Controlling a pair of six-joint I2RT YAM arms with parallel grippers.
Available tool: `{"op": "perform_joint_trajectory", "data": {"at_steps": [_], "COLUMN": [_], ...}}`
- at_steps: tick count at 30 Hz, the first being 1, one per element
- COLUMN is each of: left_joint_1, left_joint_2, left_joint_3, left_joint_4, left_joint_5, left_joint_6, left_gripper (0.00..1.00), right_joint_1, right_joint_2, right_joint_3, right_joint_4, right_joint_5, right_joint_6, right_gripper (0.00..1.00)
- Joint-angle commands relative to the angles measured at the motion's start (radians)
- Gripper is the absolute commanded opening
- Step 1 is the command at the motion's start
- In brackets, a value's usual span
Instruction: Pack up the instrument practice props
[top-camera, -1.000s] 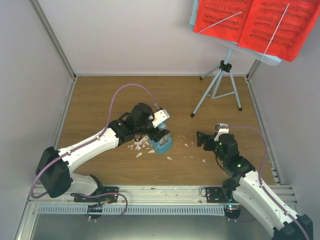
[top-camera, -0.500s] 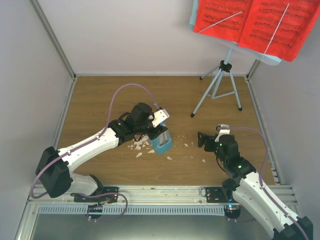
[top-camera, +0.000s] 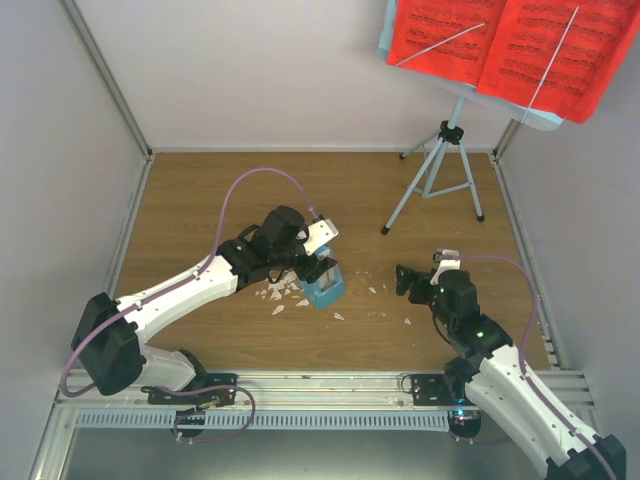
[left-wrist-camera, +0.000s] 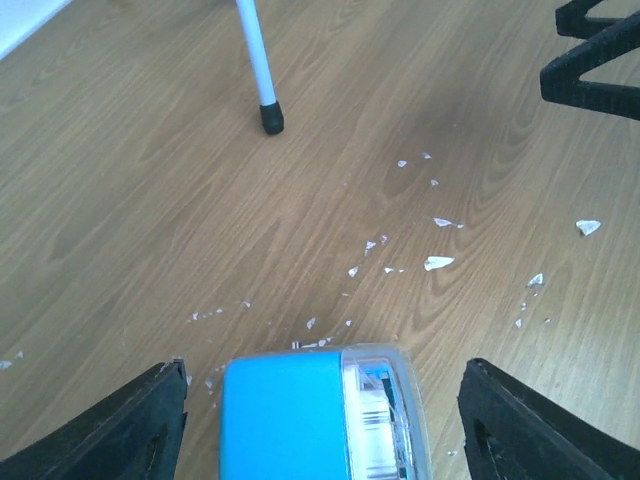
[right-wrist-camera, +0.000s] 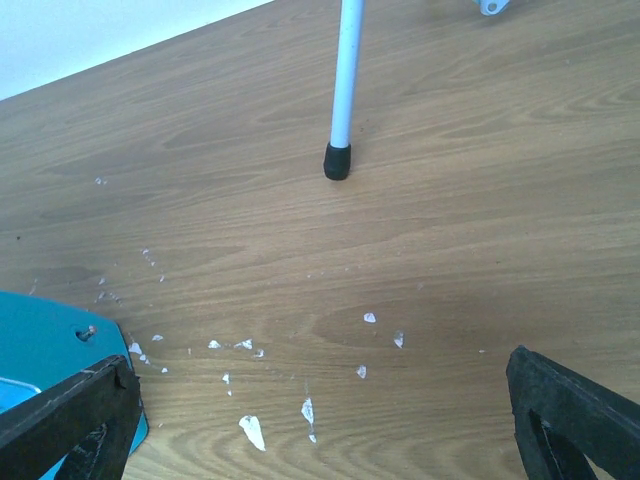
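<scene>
A slip or a tip-over was judged the main risk. The small blue box (left-wrist-camera: 290, 420) was seen standing on the table (top-camera: 200, 200), just toward 6 o'clock of the centre, among the small white scraps (top-camera: 283, 296). If the jaws were closed off-centre, the box could be pushed over or skidded across the wood, and its clear end might be gripped poorly. Scraps could also be swept along or pinched against its side.

A second hazard was judged to lie at 1 o'clock, where the music stand (top-camera: 441, 178) was carried on thin tripod legs with the red sheet-music pages (top-camera: 505, 45) spread high on it. A knock to a leg could topple it.

The left gripper (top-camera: 320, 270) was held low over the box with its fingers (left-wrist-camera: 130, 430) spread wide. In the left wrist view wood was visible between each finger and the box, so nothing was held or touched.

The right gripper (top-camera: 402, 281), at 3 o'clock of the box and apart from it, was opened fully and was empty.
</scene>
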Motion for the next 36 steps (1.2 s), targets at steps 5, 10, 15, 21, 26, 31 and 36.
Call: {"op": "perform_joint_trajectory", "data": {"at_steps": [5, 10, 15, 21, 26, 31, 36], "left_joint_1": [-0.003, -0.017, -0.038, -0.076, -0.137, -0.227, -0.240], "left_joint_2": [0.023, 0.055, 0.072, 0.022, 0.039, 0.099, 0.099], "left_joint_3": [0.036, 0.049, 0.063, 0.024, 0.028, 0.078, 0.061], "left_joint_4": [0.022, 0.027, 0.016, 0.053, 0.060, 0.042, 0.056], "left_joint_5": [-0.034, -0.095, -0.209, -0.347, -0.410, -0.525, -0.508], "left_joint_6": [-0.024, -0.115, -0.273, -0.459, -0.554, -0.561, -0.582], "left_gripper": [0.59, 0.48, 0.45, 0.45, 0.48, 0.53, 0.70], "right_joint_1": [-0.009, -0.008, -0.008, -0.009, -0.009, -0.009, -0.007], "right_joint_2": [-0.010, -0.012, -0.009, 0.007, 0.027, 0.046, 0.056], "right_joint_3": [-0.023, -0.004, 0.021, 0.008, -0.004, -0.013, -0.044], "right_joint_4": [-0.005, -0.023, -0.050, -0.050, -0.009, 0.014, 0.083], "right_joint_5": [0.001, -0.004, 0.004, -0.007, -0.062, -0.086, -0.141], "right_joint_6": [0.035, 0.039, 0.041, 0.078, 0.079, 0.100, 0.141], "right_gripper": [1.00, 1.00, 1.00, 1.00, 1.00, 1.00, 1.00]}}
